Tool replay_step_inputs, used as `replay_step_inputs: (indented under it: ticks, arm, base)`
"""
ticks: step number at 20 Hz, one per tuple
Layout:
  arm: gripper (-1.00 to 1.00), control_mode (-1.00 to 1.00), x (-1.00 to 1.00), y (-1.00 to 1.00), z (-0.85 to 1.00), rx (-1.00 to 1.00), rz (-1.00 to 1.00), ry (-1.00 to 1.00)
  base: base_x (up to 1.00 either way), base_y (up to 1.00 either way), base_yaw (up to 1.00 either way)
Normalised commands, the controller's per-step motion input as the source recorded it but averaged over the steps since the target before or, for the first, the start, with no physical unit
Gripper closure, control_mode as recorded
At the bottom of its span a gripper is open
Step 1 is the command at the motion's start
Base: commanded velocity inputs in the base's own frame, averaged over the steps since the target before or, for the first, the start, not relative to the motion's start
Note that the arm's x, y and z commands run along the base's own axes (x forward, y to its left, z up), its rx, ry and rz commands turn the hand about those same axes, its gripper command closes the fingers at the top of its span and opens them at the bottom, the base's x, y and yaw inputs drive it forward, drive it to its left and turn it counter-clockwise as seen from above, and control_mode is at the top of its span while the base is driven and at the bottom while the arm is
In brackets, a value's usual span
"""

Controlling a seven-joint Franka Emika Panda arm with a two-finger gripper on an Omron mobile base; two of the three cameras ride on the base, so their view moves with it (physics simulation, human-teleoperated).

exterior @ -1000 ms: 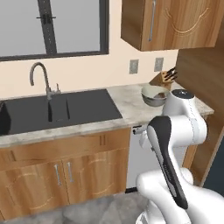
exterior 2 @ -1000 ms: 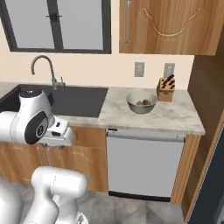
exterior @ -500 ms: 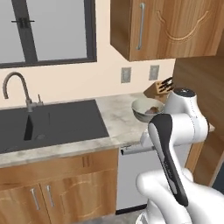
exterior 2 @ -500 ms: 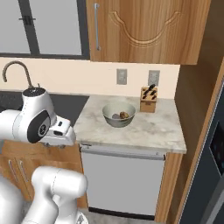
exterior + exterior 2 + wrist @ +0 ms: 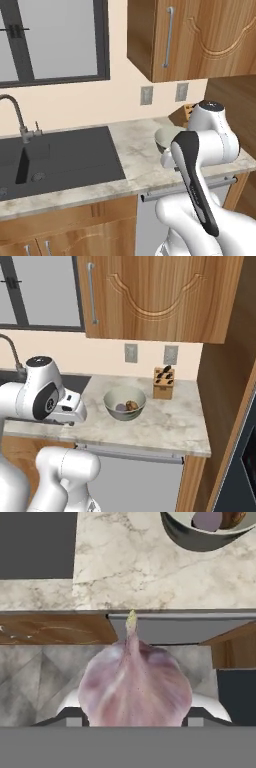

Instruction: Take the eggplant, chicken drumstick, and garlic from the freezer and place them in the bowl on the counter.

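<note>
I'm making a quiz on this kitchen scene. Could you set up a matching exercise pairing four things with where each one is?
Things:
1. garlic
2. eggplant
3. knife block
4. bowl

Places:
A. against the wall, beside the bowl
B. on the counter, in front of the wall outlets
C. held in the gripper, short of the counter edge
D. inside the bowl, next to the chicken drumstick

Pairs: 1-C, 2-D, 3-A, 4-B

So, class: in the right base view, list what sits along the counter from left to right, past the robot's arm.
Bowl holding the eggplant and chicken drumstick → knife block.
</note>
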Motion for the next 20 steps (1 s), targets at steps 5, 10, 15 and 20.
replay_step_inputs:
  ticks: [5,10,15,20]
  arm:
    - [1.00,1.00,0.00,0.00,0.00,0.00,0.00,0.00]
    - [1.00,1.00,0.00,0.00,0.00,0.00,0.00,0.00]
    - [1.00,1.00,0.00,0.00,0.00,0.00,0.00,0.00]
    - [1.00,-1.00,0.23,-0.11,0.00,0.00,0.00,0.01]
  base:
    - [0.19,-0.47,0.08]
    - [0.25,-0.28,0.08]
    - [0.48,-0.02,0.00]
    - [0.22,-0.04,0.00]
